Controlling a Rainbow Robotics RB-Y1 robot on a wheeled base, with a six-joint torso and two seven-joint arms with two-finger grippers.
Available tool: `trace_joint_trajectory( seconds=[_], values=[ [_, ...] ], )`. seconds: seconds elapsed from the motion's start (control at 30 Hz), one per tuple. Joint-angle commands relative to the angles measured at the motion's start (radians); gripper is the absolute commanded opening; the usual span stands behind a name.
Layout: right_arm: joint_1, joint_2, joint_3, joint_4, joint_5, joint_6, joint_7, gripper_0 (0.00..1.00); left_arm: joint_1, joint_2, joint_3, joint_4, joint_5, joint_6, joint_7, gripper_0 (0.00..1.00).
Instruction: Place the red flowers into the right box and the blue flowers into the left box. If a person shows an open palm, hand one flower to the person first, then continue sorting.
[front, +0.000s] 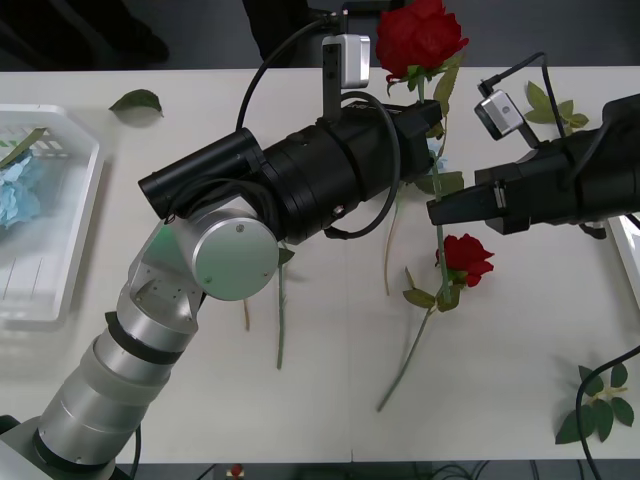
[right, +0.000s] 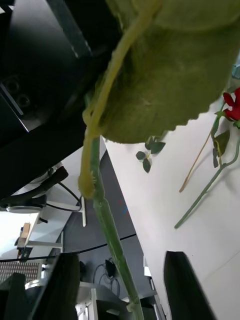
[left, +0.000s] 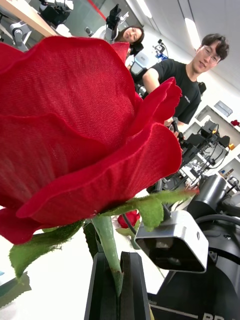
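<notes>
My left gripper (left: 114, 265) is shut on the stem of a red flower (left: 75, 135) just under the bloom. In the front view that rose (front: 420, 38) is held up above the table's far middle, with the left gripper (front: 425, 115) below it. The rose's stem (right: 107, 220) hangs between the fingers (right: 186, 285) of my open right gripper (right: 122, 260), under a big leaf (right: 170, 85). The right gripper (front: 437, 212) reaches in from the right. Another red flower (front: 465, 258) lies on the table. Blue flowers (front: 18, 195) lie in the left box (front: 85, 200). The right box (front: 630, 250) shows its edge.
Loose leaf sprigs lie at the far left (front: 137, 101), the far right (front: 555, 105) and the near right corner (front: 598, 410). More thin stems (front: 280, 320) lie under my left arm. The near middle of the table is bare.
</notes>
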Motion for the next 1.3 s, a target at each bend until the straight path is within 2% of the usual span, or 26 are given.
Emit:
trace_joint_trajectory(
  seconds=[0.03,0.37,0.4,0.43,0.47,0.5,0.57,0.6,0.63,0.87,1.1,1.3],
  values=[
    [0.002,0.0,-0.012,-0.015,-0.007,0.0,0.046,0.0,-0.003,0.003,0.011,-0.024,0.002,-0.012,-0.044,0.0],
    [0.004,0.003,-0.012,-0.015,-0.009,-0.001,0.042,0.0,-0.002,0.003,0.01,-0.024,0.002,-0.012,-0.046,0.0],
    [0.004,0.002,-0.014,-0.015,-0.009,0.0,0.042,0.0,-0.002,0.003,0.011,-0.024,0.002,-0.012,-0.047,0.01],
    [0.004,0.002,-0.015,-0.015,-0.01,-0.001,0.043,0.0,-0.002,0.003,0.01,-0.024,0.002,-0.012,-0.047,0.06],
    [0.004,0.003,-0.017,-0.016,-0.01,-0.001,0.042,0.0,-0.002,0.003,0.011,-0.024,0.002,-0.012,-0.047,0.16],
    [0.004,0.002,-0.018,-0.016,-0.01,-0.001,0.042,0.0,-0.002,0.003,0.011,-0.024,-0.001,-0.012,-0.047,0.48],
    [0.004,0.002,-0.022,-0.016,-0.01,-0.001,0.04,0.0,0.0,0.003,0.011,-0.024,-0.003,-0.012,-0.047,0.81],
    [0.004,0.002,-0.023,-0.016,-0.01,-0.001,0.04,0.0,-0.002,0.003,0.011,-0.024,-0.003,-0.012,-0.047,0.92],
    [0.008,0.002,-0.025,-0.016,-0.01,-0.003,0.042,0.0,0.0,0.003,0.011,-0.024,-0.003,-0.012,-0.047,0.98],
    [0.015,-0.007,-0.051,-0.015,-0.01,-0.001,0.042,0.0,0.003,0.037,0.011,-0.038,0.016,0.007,-0.049,1.0],
    [0.018,-0.067,-0.126,-0.015,0.097,0.017,0.026,0.0,0.071,0.138,0.111,-0.185,0.088,0.221,-0.047,1.0],
    [0.018,-0.139,-0.19,-0.015,0.232,0.025,0.0,0.0,0.144,0.272,0.246,-0.306,0.195,0.439,-0.044,1.0]
  ],
)
